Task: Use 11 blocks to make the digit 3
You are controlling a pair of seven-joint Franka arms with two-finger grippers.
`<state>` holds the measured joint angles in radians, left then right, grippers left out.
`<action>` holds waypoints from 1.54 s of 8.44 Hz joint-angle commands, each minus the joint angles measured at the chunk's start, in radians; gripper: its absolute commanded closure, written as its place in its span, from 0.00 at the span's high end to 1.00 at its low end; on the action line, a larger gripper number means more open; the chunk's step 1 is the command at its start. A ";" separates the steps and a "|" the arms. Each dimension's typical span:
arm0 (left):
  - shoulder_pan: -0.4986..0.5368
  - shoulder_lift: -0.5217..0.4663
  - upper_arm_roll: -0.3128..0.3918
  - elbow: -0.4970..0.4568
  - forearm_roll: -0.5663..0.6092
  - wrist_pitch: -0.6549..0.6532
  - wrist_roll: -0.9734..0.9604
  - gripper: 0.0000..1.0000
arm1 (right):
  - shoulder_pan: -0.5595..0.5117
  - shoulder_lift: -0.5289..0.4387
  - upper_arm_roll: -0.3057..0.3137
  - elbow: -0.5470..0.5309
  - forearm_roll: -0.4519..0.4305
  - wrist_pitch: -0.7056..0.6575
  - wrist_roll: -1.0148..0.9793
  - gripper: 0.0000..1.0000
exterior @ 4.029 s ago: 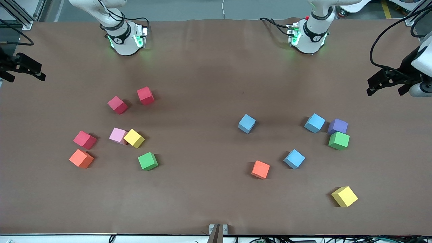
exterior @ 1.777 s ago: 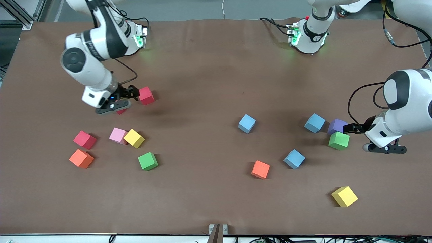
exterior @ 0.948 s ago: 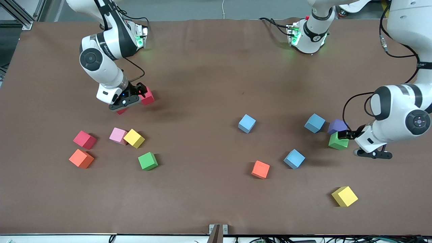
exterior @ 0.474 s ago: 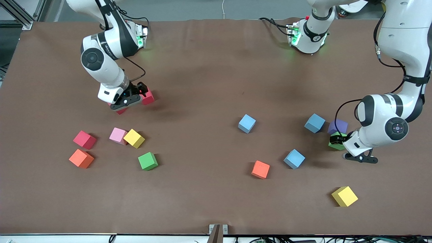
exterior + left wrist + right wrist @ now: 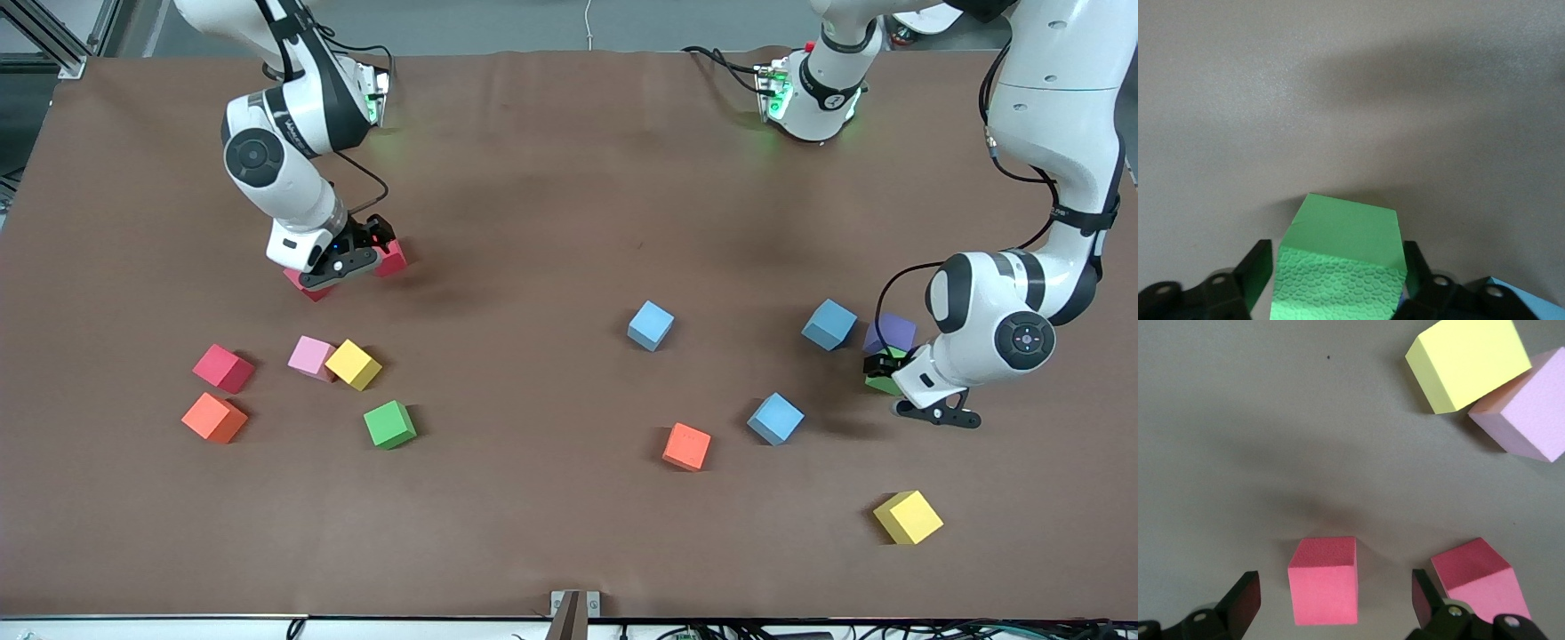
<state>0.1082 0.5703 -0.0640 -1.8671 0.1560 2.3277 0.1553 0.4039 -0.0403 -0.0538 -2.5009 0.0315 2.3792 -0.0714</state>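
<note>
Two grabs: we square left gripper (image 5: 1338, 283), closing around green block (image 5: 1338, 267) beside purple block (image 5: 892, 332); right gripper (image 5: 1335, 600) open over red block (image 5: 1323, 580).

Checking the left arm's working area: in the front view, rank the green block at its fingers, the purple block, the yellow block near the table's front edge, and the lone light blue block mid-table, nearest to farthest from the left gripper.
From the left gripper:
1. Green block, between its fingers.
2. Purple block, beside the green one, farther from the camera.
3. Yellow block, nearest the camera.
4. Light blue block, mid-table.
</note>
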 commanded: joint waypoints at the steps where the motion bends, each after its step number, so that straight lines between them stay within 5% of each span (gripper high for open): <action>1: 0.004 -0.021 -0.005 -0.014 0.017 0.009 0.009 0.43 | 0.016 -0.009 -0.008 -0.082 -0.002 0.077 -0.024 1.00; 3: 0.004 -0.064 -0.006 -0.004 0.014 0.005 0.015 0.25 | 0.042 -0.015 -0.006 -0.136 -0.002 0.089 -0.044 1.00; 7: -0.005 -0.135 -0.123 0.164 -0.029 -0.276 -0.341 0.25 | 0.053 -0.033 -0.006 -0.268 -0.002 0.250 -0.038 1.00; 13: -0.024 -0.165 -0.383 0.157 -0.027 -0.401 -1.058 0.25 | 0.076 0.025 -0.008 -0.268 0.007 0.360 0.010 0.99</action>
<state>0.0918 0.4199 -0.4145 -1.7041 0.1319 1.9585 -0.8075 0.4618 -0.0220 -0.0543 -2.7451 0.0313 2.7085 -0.0795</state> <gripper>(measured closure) 0.392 0.004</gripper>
